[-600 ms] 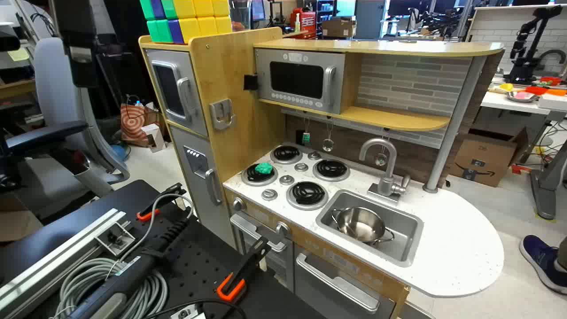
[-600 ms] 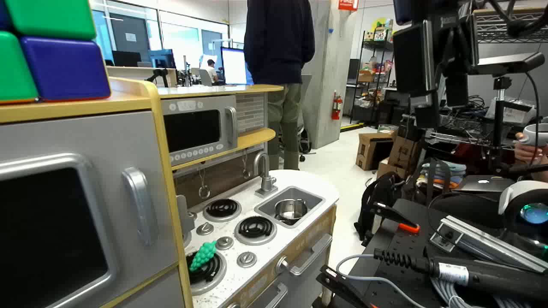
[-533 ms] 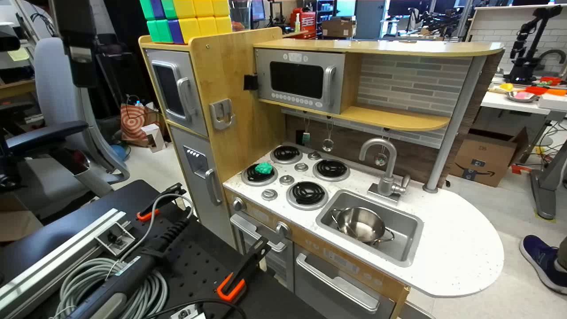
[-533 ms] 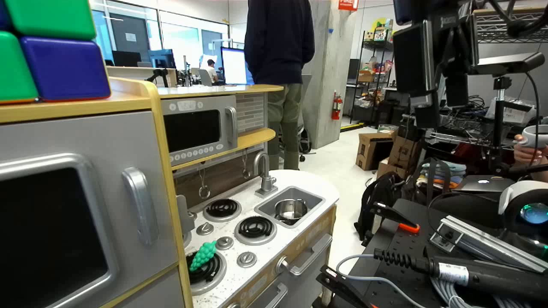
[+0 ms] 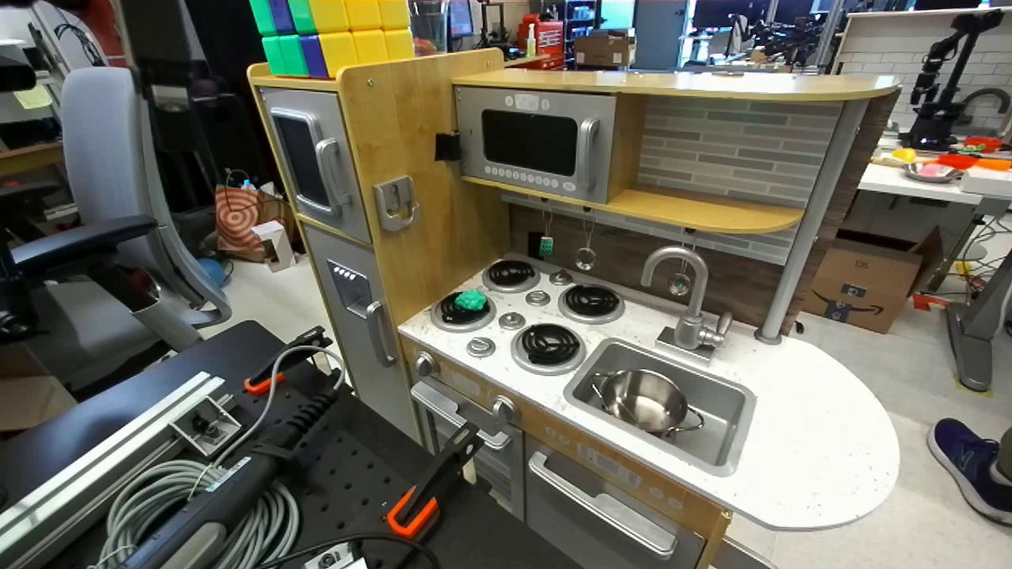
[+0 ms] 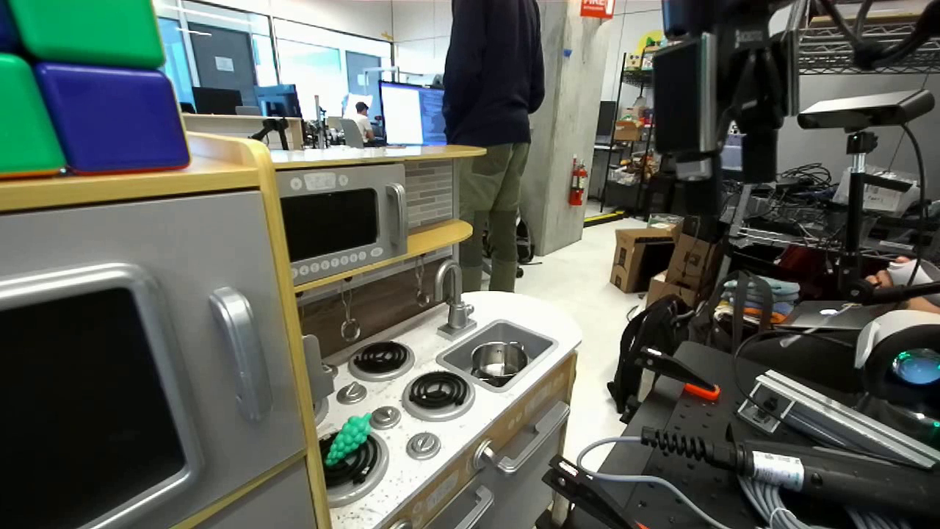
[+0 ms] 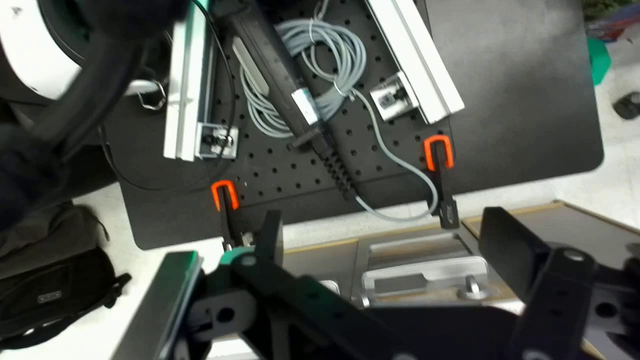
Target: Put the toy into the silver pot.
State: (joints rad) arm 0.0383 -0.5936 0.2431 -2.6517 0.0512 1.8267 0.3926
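The toy (image 5: 471,300), a bright green bumpy cluster, lies on the black coils of a front burner beside the tall cabinet; it also shows in an exterior view (image 6: 349,439). The silver pot (image 5: 644,399) stands in the sink basin, slightly tilted, and nothing shows inside it; it also shows in an exterior view (image 6: 499,360). My gripper (image 6: 729,176) hangs high above the black table, well away from the toy and the pot. In the wrist view its fingers (image 7: 382,224) are wide apart with nothing between them. Toy and pot are out of the wrist view.
The sink (image 5: 731,442) is sunk in the white counter, with a faucet (image 5: 689,304) behind it. The microwave and shelf (image 5: 711,213) overhang the stove's back. The tall cabinet (image 5: 439,158) rises beside the toy. Clamps (image 5: 435,482) and a cable coil (image 5: 202,514) are on the black table.
My gripper has moved a little, to the left in one view and to the right in another, closer to the kitchen. The person behind has shifted right. Toy and pot have not moved.
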